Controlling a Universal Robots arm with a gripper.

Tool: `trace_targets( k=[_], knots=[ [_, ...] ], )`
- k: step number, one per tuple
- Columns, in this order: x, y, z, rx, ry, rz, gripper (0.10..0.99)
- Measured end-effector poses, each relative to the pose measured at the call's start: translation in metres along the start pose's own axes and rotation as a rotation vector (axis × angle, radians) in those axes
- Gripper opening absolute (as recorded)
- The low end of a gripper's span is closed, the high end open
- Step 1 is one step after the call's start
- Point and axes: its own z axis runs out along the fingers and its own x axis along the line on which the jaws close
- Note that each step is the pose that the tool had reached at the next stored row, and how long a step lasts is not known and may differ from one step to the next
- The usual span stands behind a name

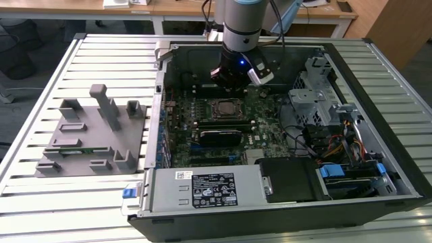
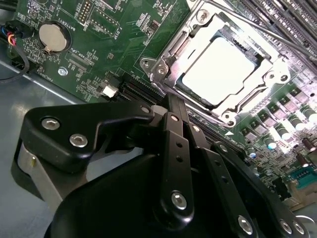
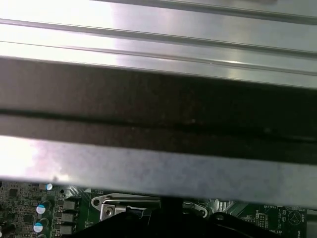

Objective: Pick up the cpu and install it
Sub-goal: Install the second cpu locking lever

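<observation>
As seen from outside, the arm is lowered into the open computer case [image 1: 378, 167], above the circuit board [image 1: 270, 131].

Chip position: the cpu [image 2: 220, 67] is seated flat inside the metal socket frame [image 2: 163, 64] on the board; in the exterior view the same socket [image 1: 225, 108] is found near the board's middle.

Tool-to-chip relation: the gripper [image 1: 233, 80] is held just beyond the socket, on its far side in the exterior view, and above it; in the second wrist view the chip is shown apart from the black gripper body [image 2: 163, 168], with nothing held against it.

Chip axis: none to speak of; the chip is square, and its edges are lined up with the frame.

Tool state: the jaws are closed, with nothing between them.

Hidden or unclear: the chip's outer edges are covered by the frame, and its bright top is washed out. In the first wrist view a strip of board [image 3: 29, 213] is seen beneath a wide metal band [image 3: 158, 163].
</observation>
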Motion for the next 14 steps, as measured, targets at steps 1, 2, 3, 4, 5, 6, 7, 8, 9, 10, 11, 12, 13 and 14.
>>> trace_targets(
  k=[1,2,3,4,5,6,7,8,9,10,11,12,13,14],
  knots=[
    [0.0000,-0.0004,0.0000,0.000,0.0000,0.000,0.106],
    [0.0000,-0.0008,0.0000,0.000,-0.0001,0.000,0.106],
    [0.0000,-0.0013,-0.0001,0.000,0.0000,0.000,0.106],
    [0.0000,-0.0020,-0.0002,0.000,0.0000,0.000,0.106],
    [0.0001,-0.0027,-0.0002,0.000,0.0000,0.000,0.106],
    [0.0001,-0.0036,-0.0003,0.000,-0.0001,0.000,0.106],
    [0.0001,-0.0043,-0.0004,0.000,0.0000,0.000,0.106],
    [0.0002,-0.0050,-0.0005,0.000,0.0000,0.000,0.106],
    [0.0002,-0.0058,-0.0005,0.000,0.0000,0.000,0.106],
    [0.0002,-0.0066,-0.0006,0.000,-0.0001,0.000,0.106],
    [0.0003,-0.0074,-0.0007,0.000,0.0000,0.000,0.106],
    [0.0002,-0.0083,-0.0008,0.000,0.0000,0.000,0.106],
    [0.0003,-0.0093,-0.0008,0.000,0.0000,0.000,0.106],
    [0.0003,-0.0103,-0.0009,0.000,0.0000,0.000,0.106]
  ],
)
